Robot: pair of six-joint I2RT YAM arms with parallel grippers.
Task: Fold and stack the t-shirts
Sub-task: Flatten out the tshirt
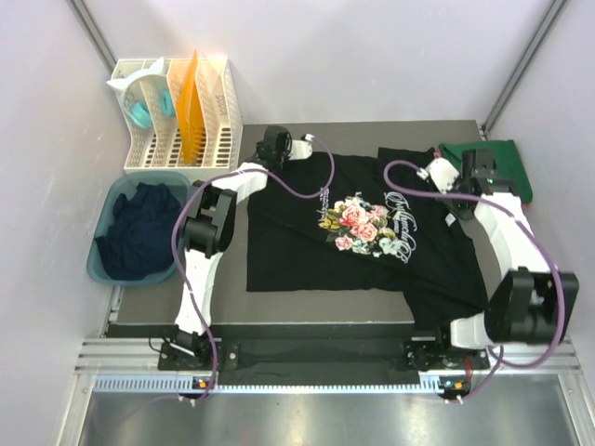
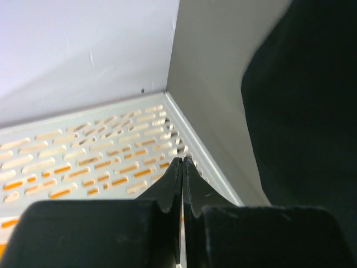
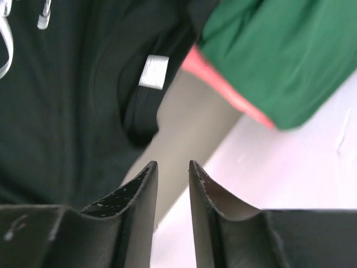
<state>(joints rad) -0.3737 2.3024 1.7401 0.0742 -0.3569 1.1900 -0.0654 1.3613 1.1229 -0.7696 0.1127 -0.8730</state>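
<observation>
A black t-shirt (image 1: 297, 246) with a floral chest print (image 1: 363, 226) lies spread on the table. A folded dark green t-shirt (image 1: 497, 160) sits at the back right corner, with a pinkish-red t-shirt (image 3: 223, 84) peeking out under it. My left gripper (image 1: 272, 141) hovers at the back edge, just left of the black t-shirt (image 2: 307, 111); it (image 2: 183, 160) is shut on nothing. My right gripper (image 1: 480, 160) is by the black t-shirt's collar and white label (image 3: 153, 71), next to the green t-shirt (image 3: 279, 50). It (image 3: 173, 164) stands open with a narrow empty gap.
A white slotted rack (image 1: 177, 111) stands at the back left, close under my left gripper in the left wrist view (image 2: 83, 162). A teal tub (image 1: 104, 255) beside the table's left edge holds a dark navy t-shirt (image 1: 139, 232). Walls close in on three sides.
</observation>
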